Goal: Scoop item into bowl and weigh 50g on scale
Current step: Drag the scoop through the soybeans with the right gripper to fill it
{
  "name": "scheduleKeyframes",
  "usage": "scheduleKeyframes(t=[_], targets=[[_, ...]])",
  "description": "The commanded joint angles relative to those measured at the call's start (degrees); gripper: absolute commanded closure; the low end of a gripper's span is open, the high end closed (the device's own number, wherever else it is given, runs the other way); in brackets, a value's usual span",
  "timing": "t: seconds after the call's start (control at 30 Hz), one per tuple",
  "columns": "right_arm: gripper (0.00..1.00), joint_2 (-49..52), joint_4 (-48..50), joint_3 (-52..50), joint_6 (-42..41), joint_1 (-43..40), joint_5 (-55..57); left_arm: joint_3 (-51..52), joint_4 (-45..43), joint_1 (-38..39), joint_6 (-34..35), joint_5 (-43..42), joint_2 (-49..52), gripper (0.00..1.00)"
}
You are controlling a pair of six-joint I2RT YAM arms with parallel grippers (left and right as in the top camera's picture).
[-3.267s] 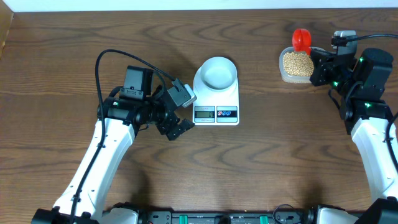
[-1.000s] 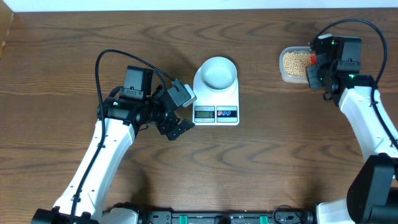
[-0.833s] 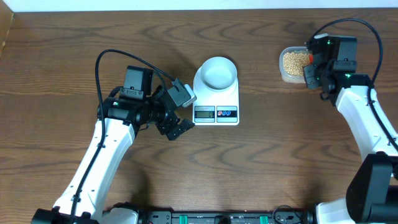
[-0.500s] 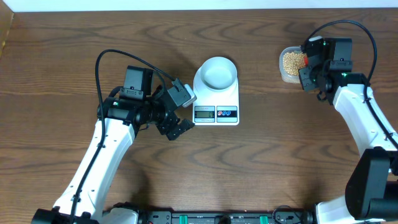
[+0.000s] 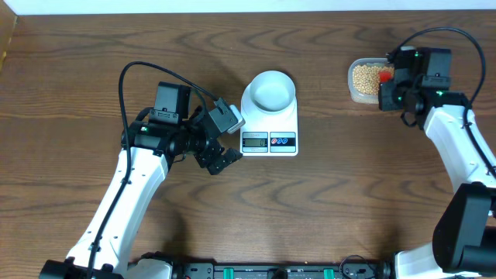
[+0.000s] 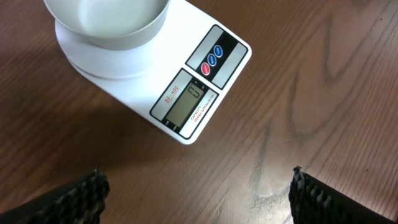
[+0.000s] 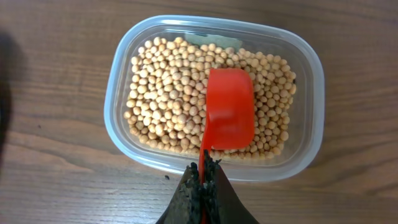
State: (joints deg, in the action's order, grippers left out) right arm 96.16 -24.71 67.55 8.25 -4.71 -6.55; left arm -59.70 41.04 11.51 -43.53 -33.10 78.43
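The beans (image 7: 168, 106) fill a clear plastic tub (image 7: 121, 68) at the table's far right, which also shows in the overhead view (image 5: 366, 80). My right gripper (image 7: 203, 173) is shut on the handle of a red scoop (image 7: 229, 115), whose cup lies bottom-up on the beans inside the tub. The white bowl (image 5: 269, 90) stands empty on the white scale (image 5: 269, 132); both show in the left wrist view, bowl (image 6: 106, 18) and scale (image 6: 193, 93). My left gripper (image 6: 196, 193) is open and empty over bare wood just left of the scale's display end.
The scale's display (image 6: 188, 102) and round buttons (image 6: 212, 59) face my left gripper. A white wall edge runs along the table's far side.
My right gripper with the red scoop has shifted over the tub, first left toward the beans, then back right a little. The left arm has not moved.
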Motion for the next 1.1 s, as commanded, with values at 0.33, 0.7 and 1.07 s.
scheduleKeyframes(t=[0.33, 0.7, 1.07], targets=[[0.99, 5.8, -0.2, 1.1, -7.0, -1.4, -13.9, -1.3, 0.0, -0.2, -0.4, -0.8, 0.0, 0.05], [0.99, 5.6, -0.4, 1.7, -10.8, -4.5, -21.4, -1.3, 0.0, -0.2, -0.4, -0.8, 0.0, 0.05], [0.99, 5.6, -0.5, 1.7, -15.1, -8.9, -28.7, -1.3, 0.0, -0.2, -0.4, -0.8, 0.0, 0.05]])
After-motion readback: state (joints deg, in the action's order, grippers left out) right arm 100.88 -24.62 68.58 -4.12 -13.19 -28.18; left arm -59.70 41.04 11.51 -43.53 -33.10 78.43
